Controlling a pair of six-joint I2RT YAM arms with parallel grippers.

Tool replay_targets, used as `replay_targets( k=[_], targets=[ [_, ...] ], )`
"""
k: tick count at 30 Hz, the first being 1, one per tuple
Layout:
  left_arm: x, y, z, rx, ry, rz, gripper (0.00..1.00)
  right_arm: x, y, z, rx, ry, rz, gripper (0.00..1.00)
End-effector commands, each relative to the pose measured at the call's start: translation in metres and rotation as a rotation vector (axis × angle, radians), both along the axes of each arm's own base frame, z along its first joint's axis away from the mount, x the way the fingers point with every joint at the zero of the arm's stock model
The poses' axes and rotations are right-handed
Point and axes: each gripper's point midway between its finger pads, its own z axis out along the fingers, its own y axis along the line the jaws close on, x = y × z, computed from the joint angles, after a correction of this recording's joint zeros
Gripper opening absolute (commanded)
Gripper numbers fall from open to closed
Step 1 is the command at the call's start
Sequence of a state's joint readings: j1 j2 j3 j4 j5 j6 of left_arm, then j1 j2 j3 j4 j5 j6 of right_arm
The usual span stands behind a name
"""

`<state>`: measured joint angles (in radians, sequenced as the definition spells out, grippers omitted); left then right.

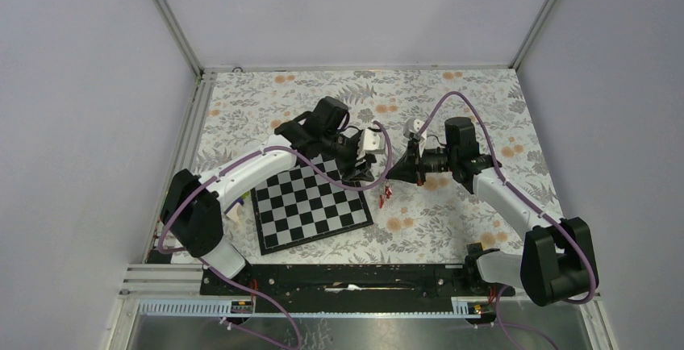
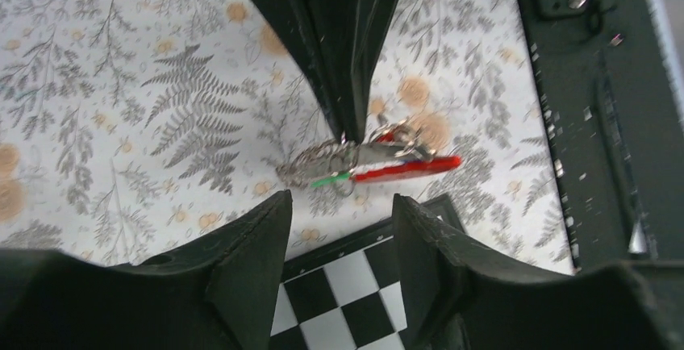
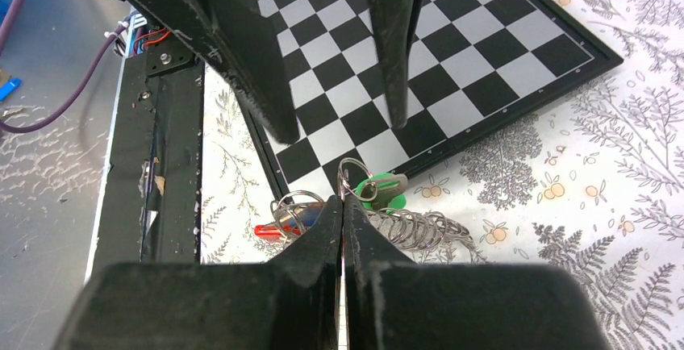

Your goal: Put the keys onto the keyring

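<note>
The keys (image 3: pixel 379 189) hang in a small bunch well above the tablecloth, beside the chessboard's corner: a green head, a blue one (image 3: pixel 311 216), a metal coil (image 3: pixel 419 226) and thin wire rings. The red key (image 2: pixel 407 168) lies along the bunch, with the green key (image 2: pixel 331 179) at its end. My right gripper (image 3: pixel 343 202) is shut on a thin wire ring of the bunch. My left gripper (image 2: pixel 340 213) stands open a short way from the bunch, nothing between its fingers. From above, both grippers (image 1: pixel 367 171) (image 1: pixel 394 176) meet over the red bit of the bunch (image 1: pixel 386 193).
A black-and-white chessboard (image 1: pixel 310 205) lies under the left arm, its corner next to the bunch. The black base rail (image 1: pixel 355 276) runs along the near edge. Grey walls close in the floral tablecloth (image 1: pixel 452 100) on three sides.
</note>
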<state>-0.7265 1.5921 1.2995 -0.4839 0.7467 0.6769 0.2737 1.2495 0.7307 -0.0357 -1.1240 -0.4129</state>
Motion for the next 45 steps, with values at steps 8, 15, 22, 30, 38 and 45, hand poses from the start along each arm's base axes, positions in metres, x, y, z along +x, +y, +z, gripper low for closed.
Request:
replay_targets(
  k=[8,15,22,30,38,45],
  targets=[
    [-0.012,-0.027,0.051,-0.202,0.162,-0.021,0.37,0.001,0.009,0.046,0.061,-0.119,0.074,0.00],
    [-0.016,-0.025,0.046,-0.207,0.180,-0.024,0.30,-0.004,0.008,0.043,0.071,-0.112,0.067,0.00],
    [-0.011,-0.024,0.041,-0.213,0.172,0.011,0.30,-0.007,0.008,0.044,0.076,-0.110,0.068,0.00],
    [-0.011,-0.022,0.034,-0.209,0.188,0.023,0.33,-0.010,0.007,0.045,0.081,-0.110,0.066,0.00],
    [-0.016,-0.023,0.038,-0.234,0.206,0.005,0.26,-0.010,0.007,0.047,0.089,-0.123,0.060,0.00],
    [-0.024,-0.022,0.035,-0.239,0.243,-0.025,0.05,-0.012,0.006,0.049,0.095,-0.139,0.048,0.00]
  ],
)
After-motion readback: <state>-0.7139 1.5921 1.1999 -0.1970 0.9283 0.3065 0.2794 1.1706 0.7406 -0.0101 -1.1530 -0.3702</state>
